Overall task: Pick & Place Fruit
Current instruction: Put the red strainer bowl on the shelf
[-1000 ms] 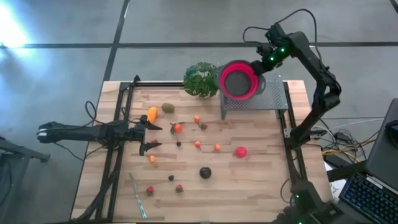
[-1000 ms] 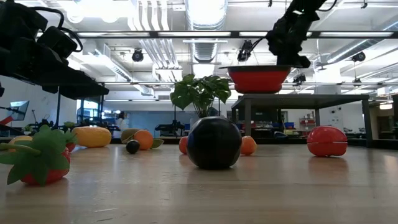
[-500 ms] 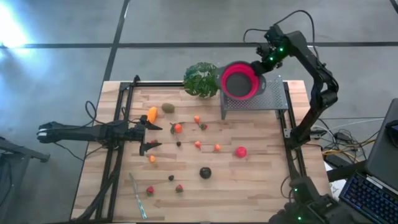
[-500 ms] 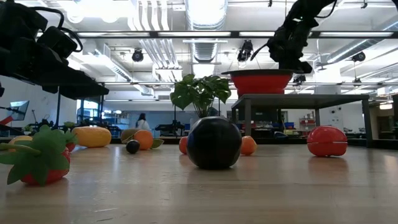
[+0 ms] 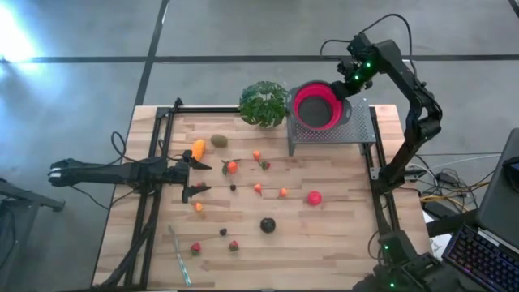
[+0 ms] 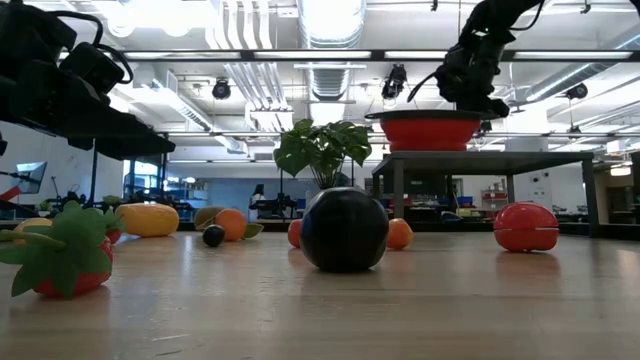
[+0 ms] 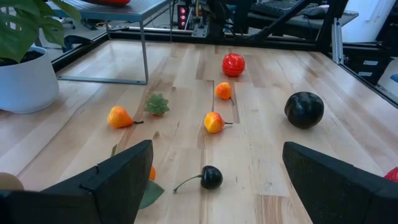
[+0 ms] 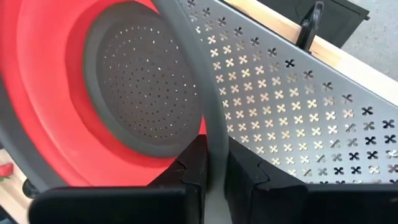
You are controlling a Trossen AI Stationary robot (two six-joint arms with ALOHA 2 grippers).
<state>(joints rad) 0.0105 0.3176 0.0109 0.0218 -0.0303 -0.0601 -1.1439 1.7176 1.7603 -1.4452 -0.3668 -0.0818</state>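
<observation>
Small toy fruits lie scattered on the wooden table: a yellow-orange piece, a kiwi, a red apple, a dark round one, strawberries and small orange ones. At the far right, my right gripper is shut on a red colander bowl over a grey perforated stand. My left gripper stands open at the table's left, level, with nothing between its fingers. My right gripper pinches the bowl's grey rim between its two fingers, one inside the bowl and one outside. It comes from above, slanting down on the bowl's far right side. The bowl sits upright with its base at the stand's top; whether it rests there I cannot tell.
A leafy plant in a white pot stands just left of the stand. A thin pale stick lies near the front left. Black rails run along the table's left and right sides.
My right gripper has carried the bowl a little toward the table's right and down. The bowl now sits lower and more fully over the stand.
</observation>
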